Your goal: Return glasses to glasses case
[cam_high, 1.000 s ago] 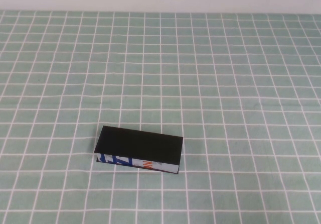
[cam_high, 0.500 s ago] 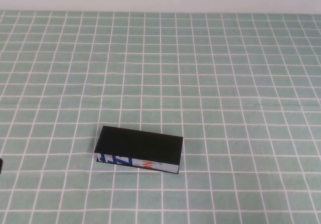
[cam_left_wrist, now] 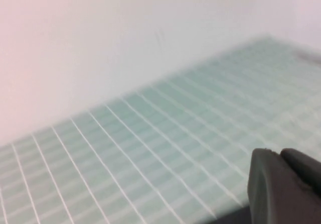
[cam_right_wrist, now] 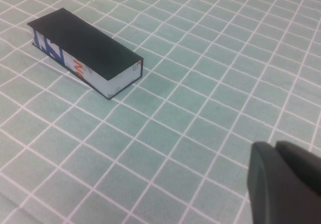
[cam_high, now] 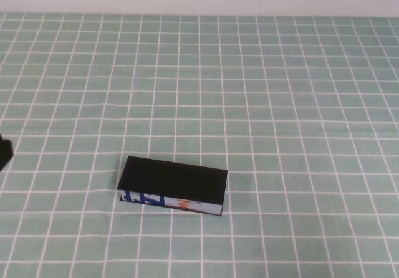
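The glasses case (cam_high: 173, 186) lies shut on the green checked tablecloth (cam_high: 280, 103), towards the near side and a little left of the middle, its black flap lid facing up and its long white side with blue and orange lettering turned towards the robot. With the lid down, nothing shows of what is inside. The right wrist view catches what the high view does not: the short white end of the case (cam_right_wrist: 86, 56) and the right gripper (cam_right_wrist: 283, 184), a dark blurred shape hanging above bare cloth well apart from the case; I cannot tell how its fingers stand. In the high view only a dark sliver of the left gripper (cam_high: 4, 153) pokes in at the left edge, and its own camera shows the left gripper (cam_left_wrist: 283, 186) over the cloth with a pale wall (cam_left_wrist: 100, 33) beyond; its fingers I cannot tell either.
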Tool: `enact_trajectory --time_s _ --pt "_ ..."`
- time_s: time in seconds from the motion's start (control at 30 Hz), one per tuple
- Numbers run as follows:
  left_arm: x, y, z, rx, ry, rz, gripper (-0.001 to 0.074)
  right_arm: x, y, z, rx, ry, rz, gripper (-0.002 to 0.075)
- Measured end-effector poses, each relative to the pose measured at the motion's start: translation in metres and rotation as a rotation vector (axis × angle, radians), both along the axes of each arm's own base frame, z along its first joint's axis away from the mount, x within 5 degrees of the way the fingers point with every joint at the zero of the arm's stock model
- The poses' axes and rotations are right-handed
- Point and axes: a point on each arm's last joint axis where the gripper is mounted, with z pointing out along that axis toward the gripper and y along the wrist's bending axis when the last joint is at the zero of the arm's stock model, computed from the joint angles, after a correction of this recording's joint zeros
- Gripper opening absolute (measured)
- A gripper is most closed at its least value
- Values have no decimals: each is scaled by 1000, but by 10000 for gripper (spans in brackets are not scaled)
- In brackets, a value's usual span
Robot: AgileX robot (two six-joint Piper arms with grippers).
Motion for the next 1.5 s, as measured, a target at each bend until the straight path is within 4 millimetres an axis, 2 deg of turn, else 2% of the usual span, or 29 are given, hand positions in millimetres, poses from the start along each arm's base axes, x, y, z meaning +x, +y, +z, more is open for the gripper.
enact_trajectory --time_s 0.13,0.43,0.73,1.0,1.5 --pt "-5 10 -23 -81 -68 75 -2 0 0 0 0 0 0 -11" --pt "-21 34 -82 -101 -93 327 -2 -1 1 0 19 10 7 -11" --pt "-18 40 -153 -193 104 477 -2 -1 1 0 19 10 7 -11" --pt "-20 40 -166 -153 207 491 -2 -1 2 0 32 17 11 -11" --pt "-20 41 -166 -146 214 493 -2 -2 3 0 54 29 19 -11"
